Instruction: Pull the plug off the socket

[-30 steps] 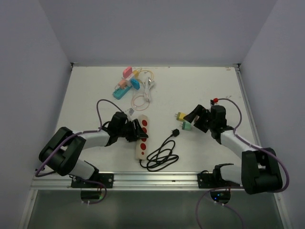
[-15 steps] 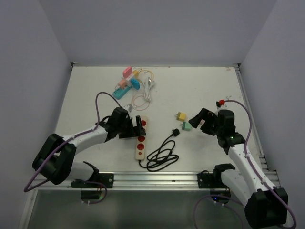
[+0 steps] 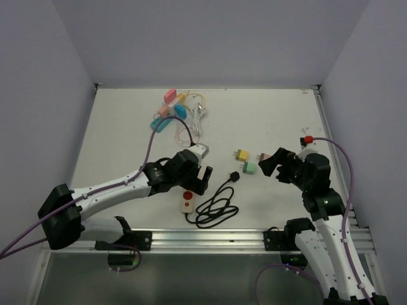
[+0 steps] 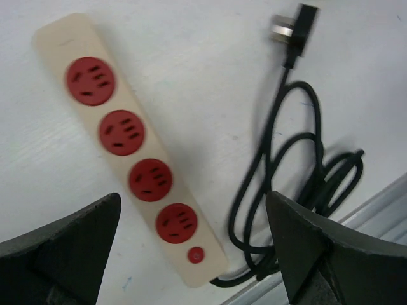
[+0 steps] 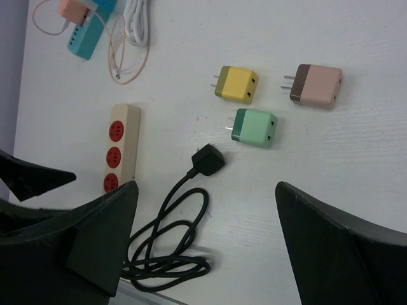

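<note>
Green plug (image 5: pixel 254 127) apart from socket strip (image 4: pixel 127 147) near front rail (image 3: pixel 210 236); both jaws spread.

White table (image 3: pixel 273 114), power strip (image 4: pixel 130 146), black cord (image 5: pixel 208 160), three adapters (image 5: pixel 254 127) (loose)

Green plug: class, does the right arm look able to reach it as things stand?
Probably yes. The right arm's fingers are open and hover near the green plug, which lies loose on the table with nothing over it.

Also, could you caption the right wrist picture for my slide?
Yellow adapter, green adapter and pink adapter lie loose beside the strip and its black cord.
</note>
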`<state>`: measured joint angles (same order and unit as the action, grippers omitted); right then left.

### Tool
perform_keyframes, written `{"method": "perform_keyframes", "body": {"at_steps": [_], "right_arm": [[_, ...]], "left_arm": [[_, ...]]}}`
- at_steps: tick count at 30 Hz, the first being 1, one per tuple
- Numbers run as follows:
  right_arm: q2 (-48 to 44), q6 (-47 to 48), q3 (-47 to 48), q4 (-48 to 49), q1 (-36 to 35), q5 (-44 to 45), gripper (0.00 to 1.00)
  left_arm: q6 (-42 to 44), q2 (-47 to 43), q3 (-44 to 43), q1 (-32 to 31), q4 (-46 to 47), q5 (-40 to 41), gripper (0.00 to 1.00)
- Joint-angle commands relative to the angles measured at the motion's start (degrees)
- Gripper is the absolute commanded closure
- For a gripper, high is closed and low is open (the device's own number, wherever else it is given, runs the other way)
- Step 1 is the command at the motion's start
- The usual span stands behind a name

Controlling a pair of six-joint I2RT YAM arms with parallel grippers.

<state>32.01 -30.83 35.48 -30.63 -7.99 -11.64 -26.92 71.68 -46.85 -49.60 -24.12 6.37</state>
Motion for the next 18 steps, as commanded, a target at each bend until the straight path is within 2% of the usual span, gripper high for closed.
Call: {"method": "perform_keyframes", "body": {"at_steps": [1,3,8,14,17,18], "right_arm": [[-1.2,0.4,2.7,-4.1,-0.2,-1.7,0.07],[-1.5,0.3,3.6,-4.9,-0.2,-1.8,0.07],[-3.6,1.1,5.6,-6.2,-0.3,-0.4,0.05],[-5.1,2.6,7.3,-8.5,-0.2,1.4,0.05],[-5.7,2.9,7.2,-8.9,-0.2,2.2,0.05],[-5.9,2.9,7.1,-8.9,-0.2,2.4,0.05]], "left_arm": [[4.2,4.8,-5.6,-10.8,-2.3,6.6,0.00],[4.9,10.2,-9.7,-17.2,-3.6,10.5,0.00],[5.6,23.9,-18.9,-26.8,-5.9,16.2,0.00],[5.5,32.6,-22.9,-29.4,-5.7,16.2,0.03],[4.0,35.4,-22.6,-29.4,-4.2,16.6,0.12],[3.1,36.0,-22.4,-29.4,-4.8,19.7,0.24]]}}
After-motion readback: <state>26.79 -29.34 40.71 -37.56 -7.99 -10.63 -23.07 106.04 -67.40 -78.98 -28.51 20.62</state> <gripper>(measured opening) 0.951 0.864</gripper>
